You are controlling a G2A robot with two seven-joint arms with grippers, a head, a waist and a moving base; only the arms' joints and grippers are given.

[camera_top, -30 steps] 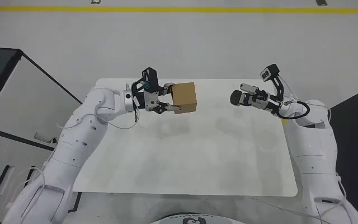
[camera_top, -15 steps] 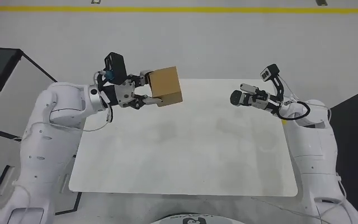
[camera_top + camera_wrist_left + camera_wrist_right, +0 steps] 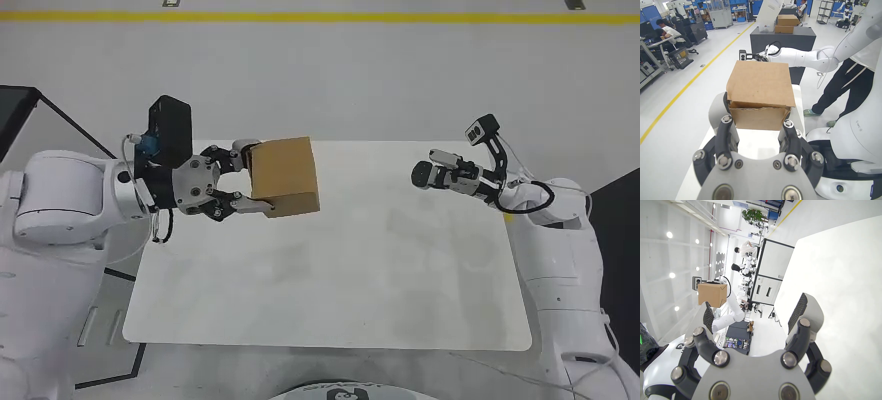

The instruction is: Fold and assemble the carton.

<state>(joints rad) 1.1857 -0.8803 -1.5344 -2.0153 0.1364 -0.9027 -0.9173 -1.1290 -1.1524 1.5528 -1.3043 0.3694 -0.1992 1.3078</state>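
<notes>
I have the carton (image 3: 283, 177) clenched in the left claw (image 3: 245, 178), one finger on each of two opposite side faces at the end nearest the wrist. It hangs in the air above the far left part of the table (image 3: 400, 290), touching nothing else.

From the left wrist, the carton (image 3: 761, 85) sits straight ahead of the palm. It looks close to a cube, so I see no real long axis. Its depth runs away from the left claw toward the right arm. The end facing the palm looks unfinished to me, with the top panel's edge overhanging a flap beneath it.

The right claw (image 3: 420, 175) is released and carries nothing. It sits well apart, over the far right side of the table, pointing at the carton (image 3: 710, 294). The left arm is plainly the nearer. To work the far end, I judge the right must cross the gap between them.

I count one carton, two claws, one table.
</notes>
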